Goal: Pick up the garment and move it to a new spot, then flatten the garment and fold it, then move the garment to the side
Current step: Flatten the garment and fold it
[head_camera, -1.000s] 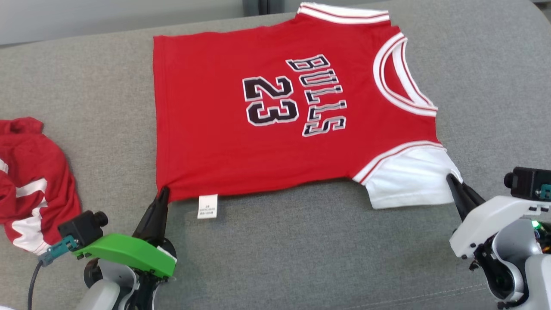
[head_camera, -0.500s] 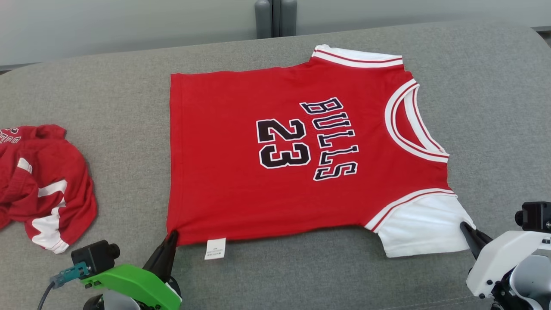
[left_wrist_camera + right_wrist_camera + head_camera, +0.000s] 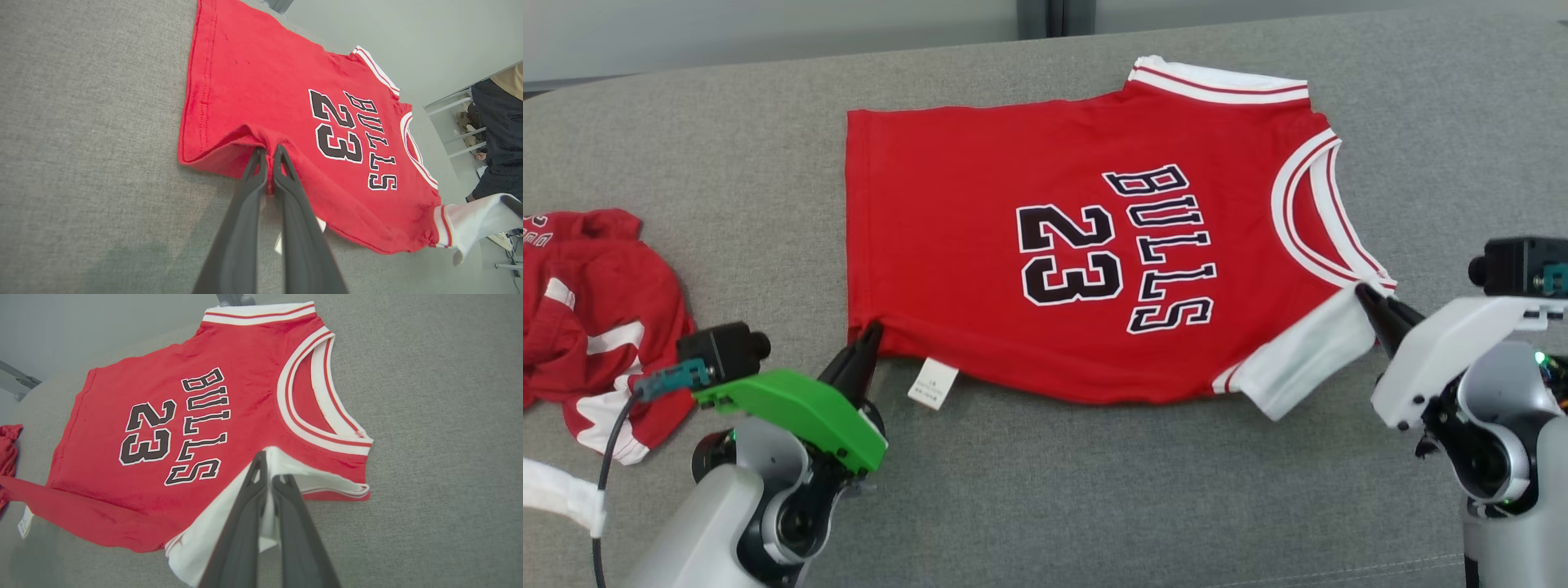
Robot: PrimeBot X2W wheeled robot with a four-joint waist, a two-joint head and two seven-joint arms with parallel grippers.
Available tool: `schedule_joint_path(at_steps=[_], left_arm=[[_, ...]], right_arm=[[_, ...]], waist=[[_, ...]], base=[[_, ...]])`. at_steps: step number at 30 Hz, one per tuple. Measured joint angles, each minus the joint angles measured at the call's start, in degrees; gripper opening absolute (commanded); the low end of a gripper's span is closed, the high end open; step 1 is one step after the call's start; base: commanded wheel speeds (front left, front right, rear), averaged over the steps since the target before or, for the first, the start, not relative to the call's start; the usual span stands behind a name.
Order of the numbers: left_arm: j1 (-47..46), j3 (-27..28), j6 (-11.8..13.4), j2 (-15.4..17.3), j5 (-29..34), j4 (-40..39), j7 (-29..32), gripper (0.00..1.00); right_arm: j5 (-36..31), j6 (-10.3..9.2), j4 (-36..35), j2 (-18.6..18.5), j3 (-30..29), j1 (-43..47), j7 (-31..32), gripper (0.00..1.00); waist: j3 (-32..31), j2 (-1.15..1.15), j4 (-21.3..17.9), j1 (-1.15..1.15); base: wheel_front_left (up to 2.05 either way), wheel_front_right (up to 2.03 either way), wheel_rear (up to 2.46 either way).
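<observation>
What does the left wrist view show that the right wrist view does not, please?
Left wrist view: the left gripper pinching the hem corner of the red jersey, and a person in dark clothing. Right wrist view: the right gripper shut on the white sleeve, and a second red garment. Both: the jersey, its care label, the grey cushion.
</observation>
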Motion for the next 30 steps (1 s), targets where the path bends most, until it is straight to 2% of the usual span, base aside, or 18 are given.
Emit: schedule_joint_path(at_steps=[4, 11, 26, 27, 28, 29, 30], left_arm=[[-6.23, -0.21, 2.35, -2.04, -0.15, 2.90, 3.08, 0.00], [-11.56, -0.41, 4.05, -3.66, 0.44, 7.95, 4.28, 0.00], [-15.35, -0.64, 3.41, -5.28, 1.04, 13.11, 3.41, 0.00], [-15.49, -0.54, 3.19, -5.56, 1.03, 13.26, 3.04, 0.16], [-15.69, -0.59, 2.79, -5.78, 1.03, 13.39, 2.91, 0.63], [-15.80, -0.60, 2.71, -5.98, 1.03, 13.54, 2.82, 1.00], [-15.82, -0.56, 2.46, -6.16, 1.03, 13.73, 2.24, 1.00]], right_arm=[[-0.21, 0.00, 3.78, -0.68, 0.14, -7.17, 0.33, 0.00], [-0.07, 0.00, 10.34, -1.86, 0.41, -14.31, -2.09, 0.00], [-0.10, -0.01, 21.15, -3.24, 2.14, -24.64, -9.39, 0.00], [-0.13, -0.01, 21.73, -3.24, 2.37, -24.98, -10.34, 0.41], [-0.13, -0.01, 22.41, -3.23, 2.45, -25.31, -10.87, 1.00], [0.20, -0.02, 22.85, -3.18, 2.70, -25.43, -11.18, 1.00], [0.79, -0.01, 23.40, -3.05, 2.88, -25.46, -11.61, 1.00]], waist=[[1.92, 0.00, 0.49, 0.00], [4.70, 0.00, 1.04, 0.00], [8.49, 0.00, 2.41, 0.00], [8.61, 0.00, 2.57, 0.00], [8.69, 0.00, 2.72, 0.00], [8.72, 0.00, 2.84, 0.00], [8.71, 0.00, 2.97, 0.00]], base=[[0.00, 0.00, 0.00], [0.00, 0.00, 0.00], [0.00, 0.00, 0.00], [0.00, 0.00, 0.00], [0.00, 0.00, 0.00], [0.00, 0.00, 0.00], [0.00, 0.00, 0.00]])
